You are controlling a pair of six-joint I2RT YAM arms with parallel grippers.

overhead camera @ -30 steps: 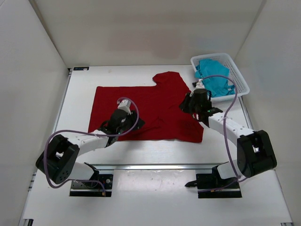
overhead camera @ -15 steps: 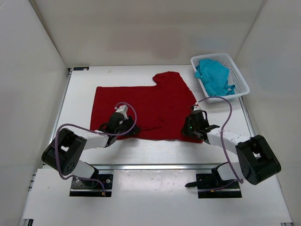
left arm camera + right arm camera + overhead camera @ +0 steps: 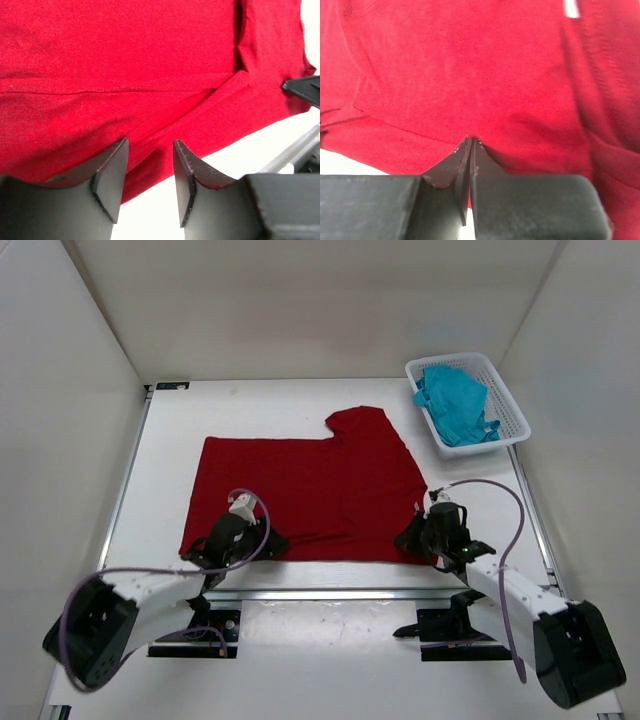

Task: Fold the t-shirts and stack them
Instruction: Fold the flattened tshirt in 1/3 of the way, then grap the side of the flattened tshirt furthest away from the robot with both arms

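Observation:
A dark red t-shirt point(image 3: 310, 490) lies spread flat on the white table, one sleeve pointing toward the back right. Its near hem fills both wrist views point(image 3: 125, 60) point(image 3: 470, 65). My left gripper point(image 3: 264, 542) point(image 3: 150, 145) sits low at the near-left hem with its jaws apart. The cloth edge lies under its tips, and bare table shows between the fingers. At the near-right corner of the hem, my right gripper point(image 3: 414, 538) point(image 3: 471, 140) is shut, and the cloth puckers at its tips. A teal-blue t-shirt point(image 3: 455, 405) lies crumpled in the basket.
The white mesh basket point(image 3: 508, 390) stands at the back right corner. White walls enclose the table on three sides. A metal rail point(image 3: 330, 592) runs along the near edge, just below the shirt's hem.
Both grippers have drawn back toward the near edge, and the red shirt has slid nearer with them and lies flatter. The left jaws have widened a little.

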